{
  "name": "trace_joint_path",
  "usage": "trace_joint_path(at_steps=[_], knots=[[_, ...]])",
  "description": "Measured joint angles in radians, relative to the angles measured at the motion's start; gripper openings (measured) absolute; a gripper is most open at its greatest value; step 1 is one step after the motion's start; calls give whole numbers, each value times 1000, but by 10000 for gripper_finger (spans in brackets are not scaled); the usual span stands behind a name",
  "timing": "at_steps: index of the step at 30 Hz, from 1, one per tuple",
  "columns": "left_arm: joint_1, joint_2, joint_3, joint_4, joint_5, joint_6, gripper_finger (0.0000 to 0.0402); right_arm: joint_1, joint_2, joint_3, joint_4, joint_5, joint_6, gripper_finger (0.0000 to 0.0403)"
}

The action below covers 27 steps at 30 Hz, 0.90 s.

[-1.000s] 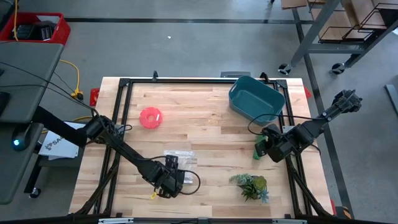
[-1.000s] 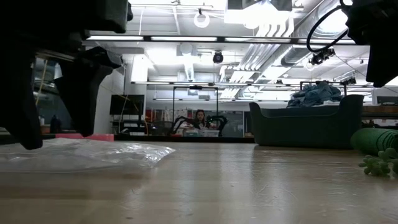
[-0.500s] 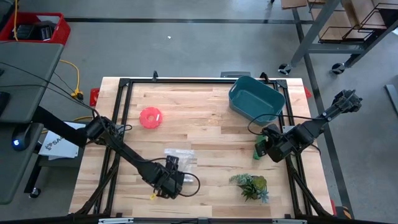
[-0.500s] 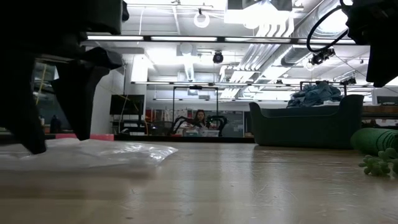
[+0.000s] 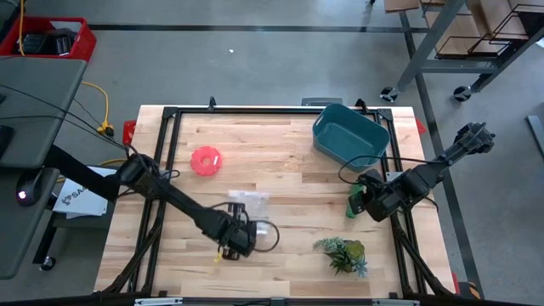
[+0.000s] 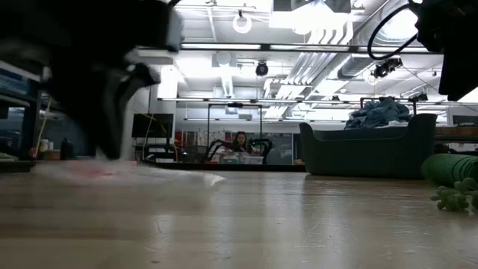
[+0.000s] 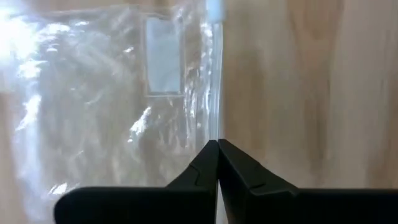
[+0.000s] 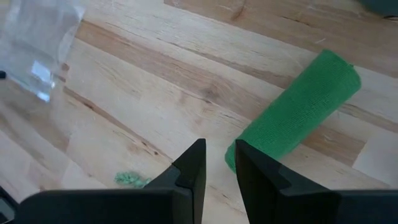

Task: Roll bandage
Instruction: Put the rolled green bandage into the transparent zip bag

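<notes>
The bandage (image 8: 292, 112) is a short green roll lying on its side near the table's right edge (image 5: 353, 205); it also shows in the low view (image 6: 450, 167). My right gripper (image 8: 216, 155) hovers at the roll's near end, its fingers a little apart with bare wood between them. My left gripper (image 7: 217, 146) is shut at the side edge of a clear plastic bag (image 7: 118, 106), in the table's near middle (image 5: 239, 235). My left gripper's fingertips meet on the clear bag's side edge (image 7: 215, 127), near one corner. The fingers point down at it from above. The rest of the bag lies flat and crinkled on the table. My right gripper: I cannot tell whether one finger (image 8: 249, 163) touches the roll's end.
A teal tub (image 5: 350, 134) stands at the far right. A pink round thing (image 5: 205, 161) lies at the far left. A leafy plant sprig (image 5: 342, 254) lies near the front edge, right of middle. Bare wood lies between the bag and the roll.
My left gripper has shut and has gone toward the table's far edge and a little to the right. The clear bag has slid toward the far edge with it.
</notes>
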Motion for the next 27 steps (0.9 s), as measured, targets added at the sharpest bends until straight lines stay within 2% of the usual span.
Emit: trace_joint_path(at_steps=[10,13,17,21,27], knots=[[159,-184,97,-49,-28,39,1,0,-1,71,30,57,-116,77],[207,-225,125,-64,-18,75,0,0,-1,88,153,89,-219,77],[246,-245,137,-100,76,181,5,-1,-1,88,299,108,-336,77],[242,-196,134,-122,158,252,41,-16,0,88,308,138,-339,77],[178,-69,125,-104,214,282,147,-44,16,88,306,129,-357,77]])
